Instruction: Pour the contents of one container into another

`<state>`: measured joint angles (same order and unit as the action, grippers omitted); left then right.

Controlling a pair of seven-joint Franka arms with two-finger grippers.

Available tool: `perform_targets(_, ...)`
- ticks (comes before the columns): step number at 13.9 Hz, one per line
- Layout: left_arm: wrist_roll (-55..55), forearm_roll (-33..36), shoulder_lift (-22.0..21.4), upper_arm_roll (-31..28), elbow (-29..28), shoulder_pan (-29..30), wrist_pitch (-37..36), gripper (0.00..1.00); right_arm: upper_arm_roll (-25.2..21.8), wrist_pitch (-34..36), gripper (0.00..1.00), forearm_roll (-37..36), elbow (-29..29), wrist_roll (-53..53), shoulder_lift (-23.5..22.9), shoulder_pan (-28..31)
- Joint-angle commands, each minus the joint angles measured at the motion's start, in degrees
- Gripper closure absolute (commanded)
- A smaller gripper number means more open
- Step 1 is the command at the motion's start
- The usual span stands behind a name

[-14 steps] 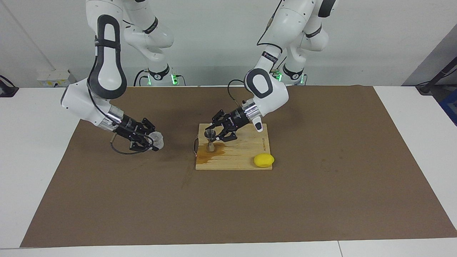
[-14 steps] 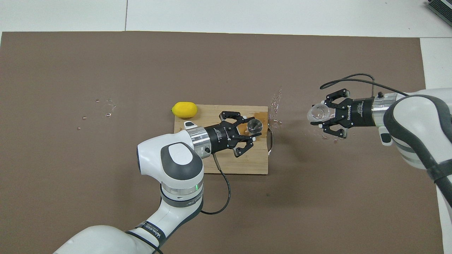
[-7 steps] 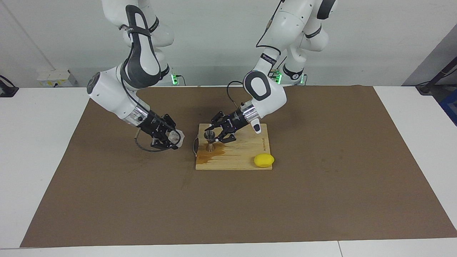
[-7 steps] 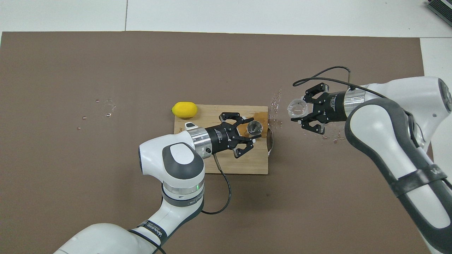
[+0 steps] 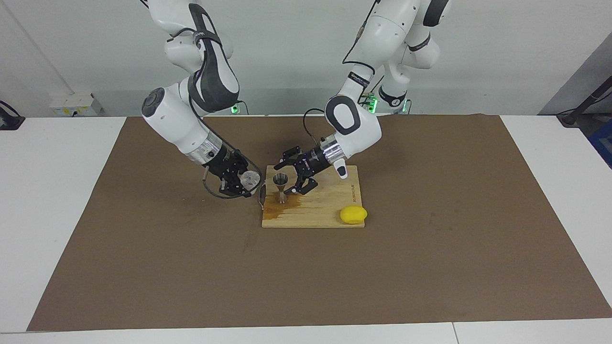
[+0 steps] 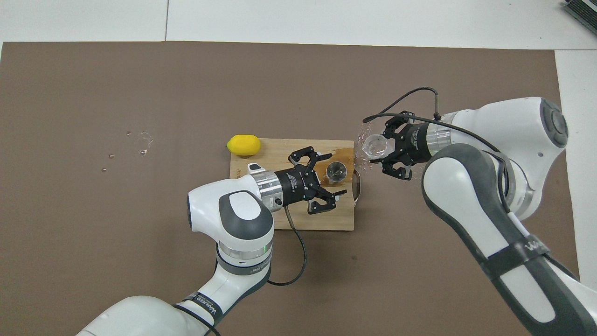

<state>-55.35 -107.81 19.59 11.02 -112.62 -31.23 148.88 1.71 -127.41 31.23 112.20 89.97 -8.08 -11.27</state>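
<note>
Since a second ago our right pincer [image 5: 244,184] has carried the small frosted clear cup [image 5: 249,178], pinched, up beside the wooden cutting board [image 5: 330,210], while our left pincer [image 5: 295,179] has spread off the hourglass steel jigger [image 5: 280,187] standing on that board. Unsteadied, the narrow jigger could tip, or we could overshoot its small mouth.

The jigger [image 5: 280,187] stands upright on the cutting board [image 5: 330,210], at the board's end toward the right arm. The lemon [image 5: 353,214] lies at the board's corner toward the left arm, farther from the robots. The cup [image 5: 249,178] hangs just beside the board.
</note>
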Motion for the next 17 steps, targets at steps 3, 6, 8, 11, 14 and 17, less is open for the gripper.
perform_targets(3,-0.54,4.52,-1.48,-0.74,-1.01,-0.59,0.80,0.00,-0.04,-1.00,0.90,-9.33,-1.28,5.91,0.17,-3.41)
perform_targets(6,-0.63,5.50,-2.45,-0.65,-1.73,2.12,-0.25,0.00,-0.13,-1.00,0.90,-14.24,-1.55,7.93,0.17,-5.25)
perform_targets(8,-0.63,6.11,-4.11,-0.65,-3.74,4.15,-2.88,0.00,0.13,-2.48,0.90,-18.55,-1.55,10.04,0.17,-6.39)
perform_targets(11,-0.81,10.84,-7.72,-0.56,-7.26,10.63,-8.84,0.00,0.05,-2.75,0.90,-20.76,-1.46,11.72,0.17,-7.37)
perform_targets(14,-1.25,23.48,-9.31,-0.57,-7.27,17.94,-12.82,0.00,0.13,-2.75,0.90,-27.42,-1.37,14.08,0.25,-8.51)
perform_targets(17,-1.07,37.00,-9.22,-1.27,-4.73,21.46,-10.46,0.00,0.22,-2.58,0.90,-32.18,-1.02,14.97,0.52,-10.18)
